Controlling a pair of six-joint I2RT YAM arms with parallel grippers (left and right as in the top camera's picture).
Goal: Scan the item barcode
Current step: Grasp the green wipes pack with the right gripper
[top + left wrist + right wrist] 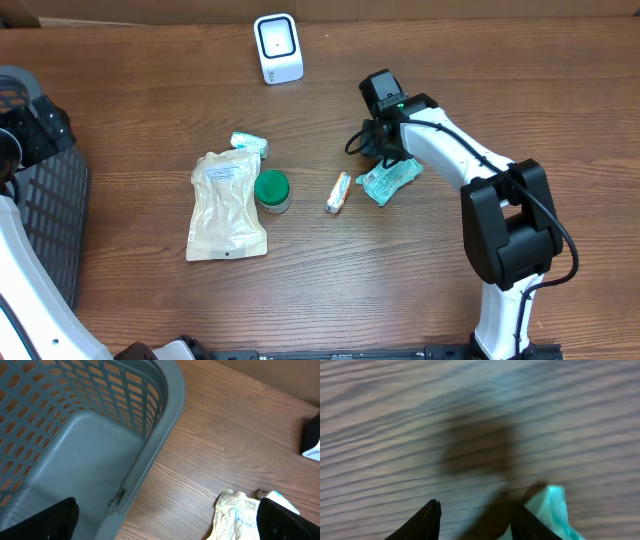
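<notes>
Nothing is scanned yet: your right gripper (475, 506), half-open and empty, hovers beside the teal packet (395, 181), well away from the scanner (278, 47).

Blurred view: the gripper (476, 517) fingers stand apart above the wood table (395, 420), with a teal packet (552, 510) just outside one finger.

The crinkled plastic packet (390, 181) was teal, the round jar lid (271, 186) green, the flat pouch (227, 207) beige, the wood-grain table (520, 80) brown.
</notes>
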